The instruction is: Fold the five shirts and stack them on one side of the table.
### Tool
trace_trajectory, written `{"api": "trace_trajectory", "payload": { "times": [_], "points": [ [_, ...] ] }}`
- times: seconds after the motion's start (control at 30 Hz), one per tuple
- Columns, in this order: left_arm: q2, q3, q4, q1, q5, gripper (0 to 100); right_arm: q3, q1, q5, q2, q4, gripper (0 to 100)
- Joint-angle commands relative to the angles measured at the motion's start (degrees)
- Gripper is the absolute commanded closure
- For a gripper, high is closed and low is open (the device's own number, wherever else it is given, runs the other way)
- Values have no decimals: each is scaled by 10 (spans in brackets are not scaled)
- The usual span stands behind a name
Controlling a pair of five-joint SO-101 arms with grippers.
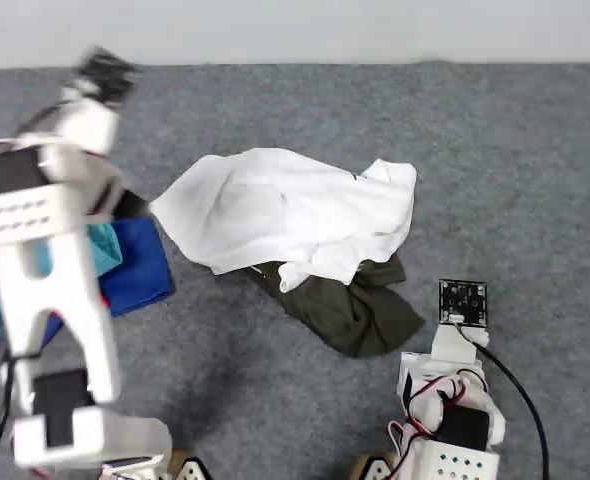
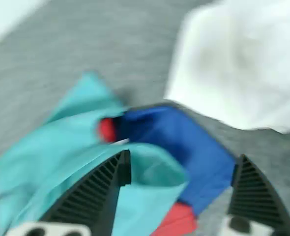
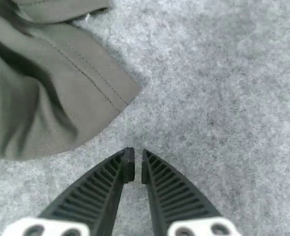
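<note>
A crumpled white shirt point(image 1: 285, 215) lies mid-table, draped over a dark olive shirt point(image 1: 360, 312). At the left edge sits a pile: a teal shirt point(image 2: 61, 147) over a blue shirt point(image 2: 184, 142), with a red shirt point(image 2: 177, 221) peeking out underneath. My left gripper point(image 2: 183, 161) hangs open above this pile, nothing between its fingers; the white shirt point(image 2: 243, 64) lies just beyond. My left arm point(image 1: 45, 200) covers part of the pile from above. My right gripper point(image 3: 137, 160) is shut and empty over bare carpet, a short way from the olive shirt's hem point(image 3: 51, 93).
The grey carpeted table point(image 1: 495, 140) has free room at the back and on the right. My right arm point(image 1: 455, 400) is folded at the front right corner. A pale wall runs along the far edge.
</note>
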Motion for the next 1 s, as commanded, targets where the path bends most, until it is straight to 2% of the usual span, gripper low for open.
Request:
{"api": "trace_trajectory", "payload": {
  "times": [0.0,0.13,0.53,0.63,0.77,0.97],
  "points": [
    [63,-14,1,39,-36,676,8,-1,-4,-7,-10,963],
    [134,-15,0,63,-68,676,8,-1,-4,-7,-10,963],
    [287,-15,-82,117,-63,687,8,-1,-4,-7,-10,963],
    [314,-15,-113,116,-67,780,8,-1,-4,-7,-10,963],
    [325,-16,-123,116,-68,993,8,-1,-4,-7,-10,963],
    [268,-79,-64,93,-67,987,8,-1,-4,-7,-10,963]
  ]
}}
